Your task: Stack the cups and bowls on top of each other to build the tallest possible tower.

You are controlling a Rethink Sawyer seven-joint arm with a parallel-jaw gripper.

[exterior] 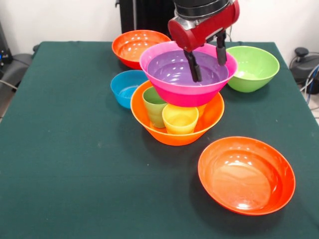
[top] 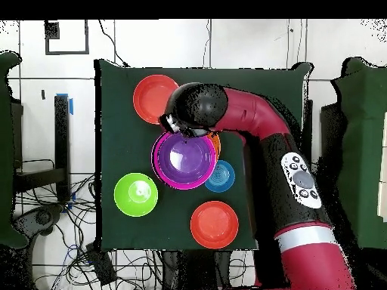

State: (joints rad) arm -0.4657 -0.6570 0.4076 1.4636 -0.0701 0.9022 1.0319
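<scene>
The tower stands mid-table. Its base is the large light orange bowl [exterior: 149,117], which holds the green cup [exterior: 154,106] and the yellow cup [exterior: 179,119]. A sliver of the orange cup [exterior: 202,110] shows behind them. The pink bowl [exterior: 184,92] rests on the cups, slightly tilted, with the purple bowl [exterior: 174,69] nested inside it. My gripper [exterior: 210,71] hangs over the purple bowl, open, with both fingers [exterior: 194,63] above its rim and nothing between them. In the overhead view the arm's head hides the gripper above the purple bowl [top: 185,157].
The small blue bowl [exterior: 124,87] touches the tower's base. One red-orange bowl [exterior: 132,46] sits behind the tower, and another [exterior: 246,174] lies at the front right. The lime green bowl [exterior: 254,67] stands beside the pink bowl.
</scene>
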